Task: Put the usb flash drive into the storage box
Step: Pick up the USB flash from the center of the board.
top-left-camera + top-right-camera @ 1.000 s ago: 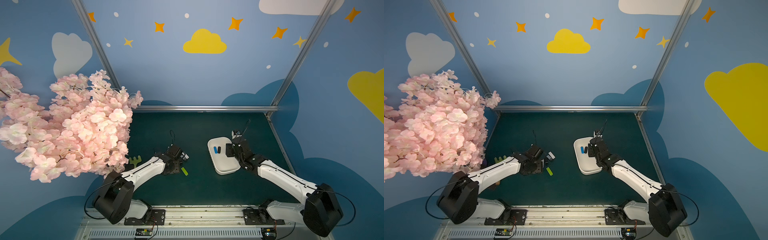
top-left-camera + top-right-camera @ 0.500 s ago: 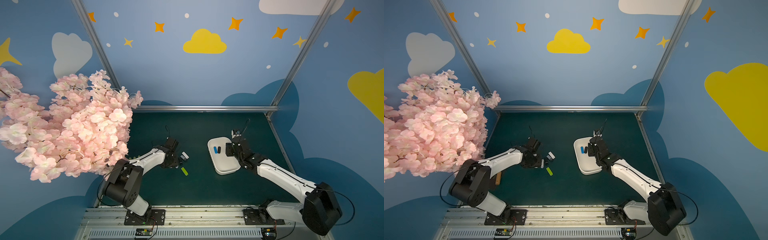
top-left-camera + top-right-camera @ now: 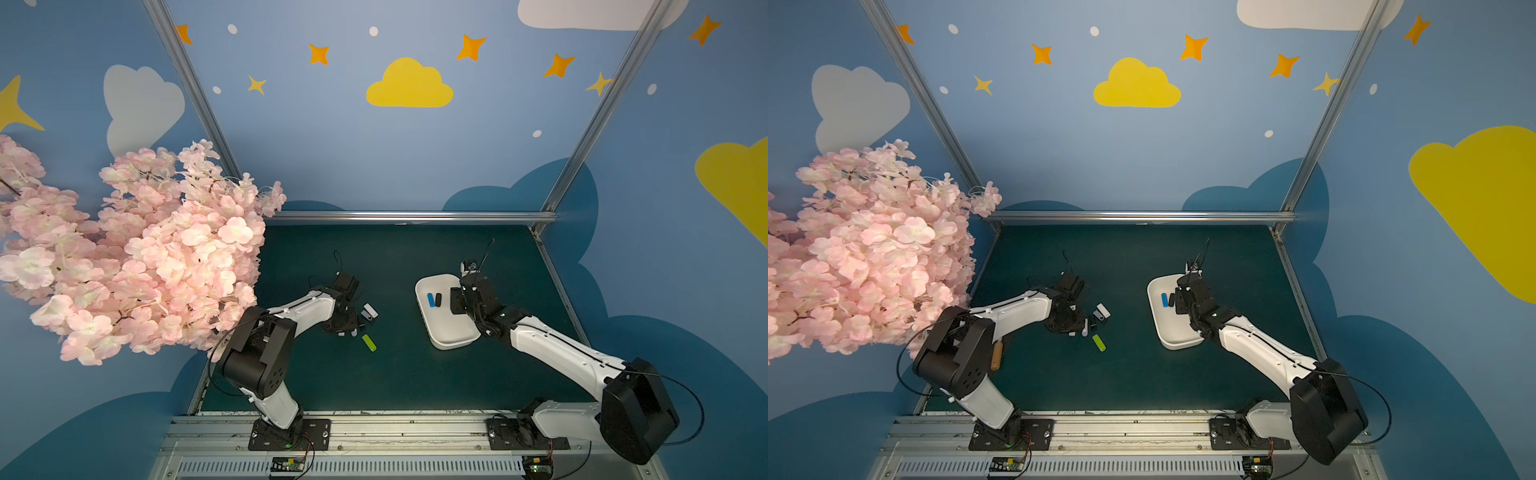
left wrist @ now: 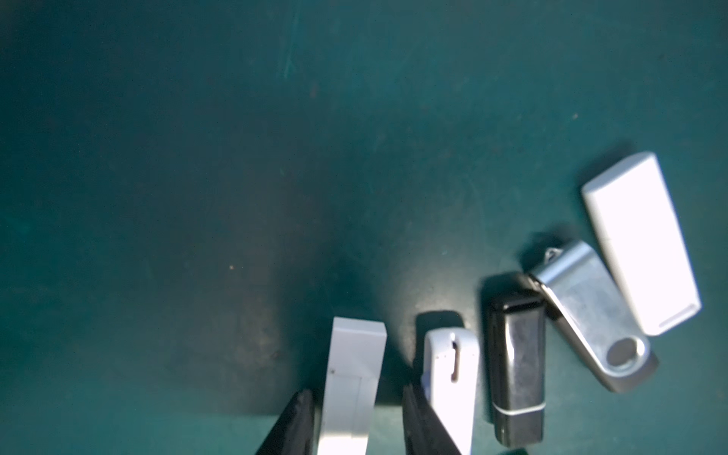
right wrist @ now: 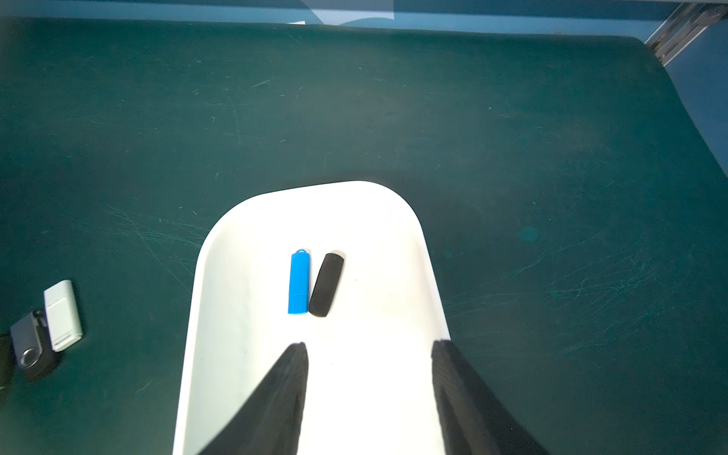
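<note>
Two claws: left claw (image 4: 356,390) straddles white flash drive (image 4: 354,350), grip unclear; right claw (image 5: 371,343) spread over storage box (image 5: 236,236).

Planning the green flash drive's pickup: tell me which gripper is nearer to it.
Left. The left gripper is low, just beside the green flash drive; the right gripper hovers over the storage box, farther off.

Robot test cell, dressed up like a nursery.
The left arm (image 3: 303,307) and right arm (image 3: 552,349) are bolted to an aluminium rail (image 3: 395,432) along the near edge of a dark green bench (image 3: 407,374). Metal posts (image 3: 195,95) frame blue walls (image 3: 332,145) painted with clouds and stars. A pink blossom branch (image 3: 145,249) overhangs the bench's left edge.
</note>
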Motion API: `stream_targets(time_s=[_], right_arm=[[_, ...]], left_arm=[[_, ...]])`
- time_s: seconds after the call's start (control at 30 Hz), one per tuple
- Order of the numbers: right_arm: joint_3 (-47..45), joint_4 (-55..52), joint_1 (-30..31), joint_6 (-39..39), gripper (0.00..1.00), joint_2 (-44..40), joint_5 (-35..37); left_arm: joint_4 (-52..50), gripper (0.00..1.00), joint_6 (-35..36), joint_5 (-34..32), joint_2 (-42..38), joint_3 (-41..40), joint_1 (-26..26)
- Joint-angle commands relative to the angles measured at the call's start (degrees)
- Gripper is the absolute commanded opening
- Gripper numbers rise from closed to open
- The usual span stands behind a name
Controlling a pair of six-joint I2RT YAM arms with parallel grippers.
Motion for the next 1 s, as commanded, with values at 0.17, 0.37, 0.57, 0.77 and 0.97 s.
stream_targets(time_s=[0.17, 0.37, 0.57, 0.77, 0.97], right_arm=[[2.37, -0.93, 0.29, 0.06, 0.54, 0.91, 0.13], [3.00, -1.79, 0.25, 0.46, 0.54, 1.56, 0.11], [3.68, -2.88, 0.02, 0.52, 0.54, 1.63, 0.81], [5.01, -6.92, -3.83, 5.06, 0.53, 2.32, -0.80], [5.28, -9.40, -5.44, 7.43, 0.52, 2.07, 2.50]], left_arm=[[-1.43, 0.25, 0.54, -1.12, 2.00, 0.69, 0.30], [-1.70, 0.15, 0.25, -1.34, 1.21, 0.78, 0.18], [-2.25, 0.10, -0.15, 2.57, -3.02, 1.63, -0.33], [-5.86, 0.11, -0.33, 5.73, -8.83, 7.45, -4.32], [-5.79, 0.12, -3.94, 6.61, -9.10, 15.82, -12.78]])
